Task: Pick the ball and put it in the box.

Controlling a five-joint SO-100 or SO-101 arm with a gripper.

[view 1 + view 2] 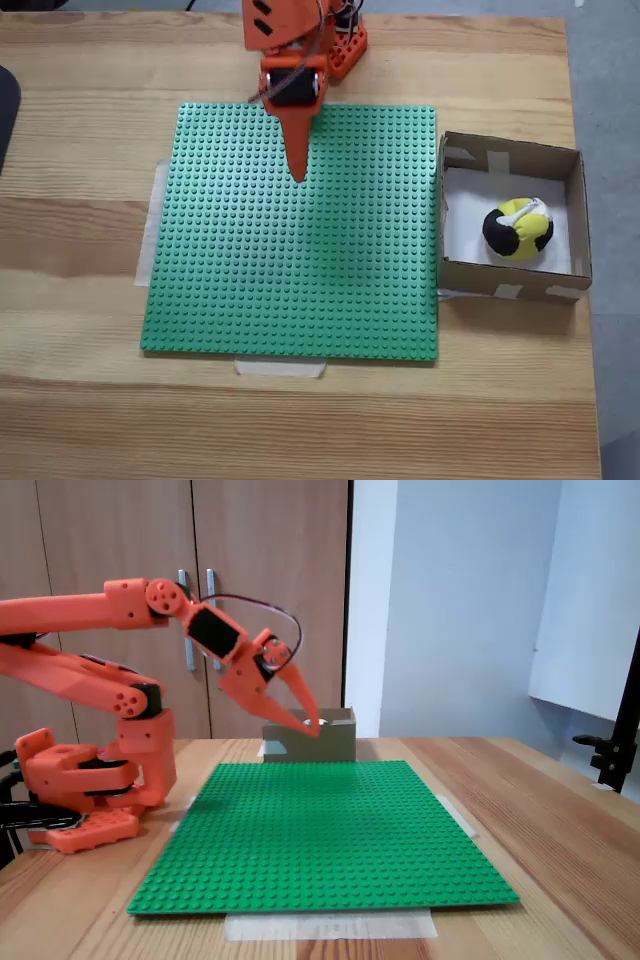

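— Where is the ball (518,230) right now?

— Inside the box (510,152), resting on the white bottom toward the near right part of it in a fixed view from above. Its yellow and black patches show, with a white strip across the top. Nothing is holding it.

— And the box itself?

— On the wooden table (80,90), just beside the right edge of the green studded baseplate (300,260) in that same view. In the fixed view from the side, the box (335,742) stands at the far edge of the baseplate (320,830), partly behind the arm's tip.

— What are the jaws doing?

— The orange gripper (297,172) hangs above the far part of the baseplate, well apart from the ball. From the side, the gripper (312,723) points down and to the right, off the plate's surface — its two pointed fingers meet at the tip, so the jaws look pressed together with nothing between them.

— Anything else on the table?

— Pale tape strips (280,368) hold the baseplate's edges down, and the arm's orange base (85,780) sits at the left in the side view.
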